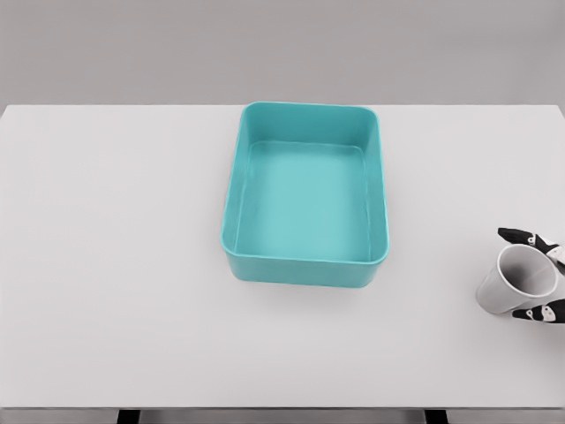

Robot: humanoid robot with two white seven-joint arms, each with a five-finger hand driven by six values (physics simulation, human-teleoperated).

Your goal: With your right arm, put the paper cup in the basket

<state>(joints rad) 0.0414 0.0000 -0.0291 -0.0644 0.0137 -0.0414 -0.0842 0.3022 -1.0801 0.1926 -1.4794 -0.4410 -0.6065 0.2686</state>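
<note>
A teal rectangular basket point(231, 231) sits in the middle of the white table, with nothing inside it. At the far right edge of the head view a white paper cup point(517, 281) is tilted, its open mouth turned up and toward me. My right hand point(540, 276) is open around the cup: one black finger stands behind it and another finger shows below it. Most of the hand and the whole arm lie beyond the frame's right edge. The cup is well to the right of the basket and apart from it.
The white table point(115, 265) stretches wide around the basket. Its front edge runs along the bottom of the view, and a grey wall stands behind its far edge.
</note>
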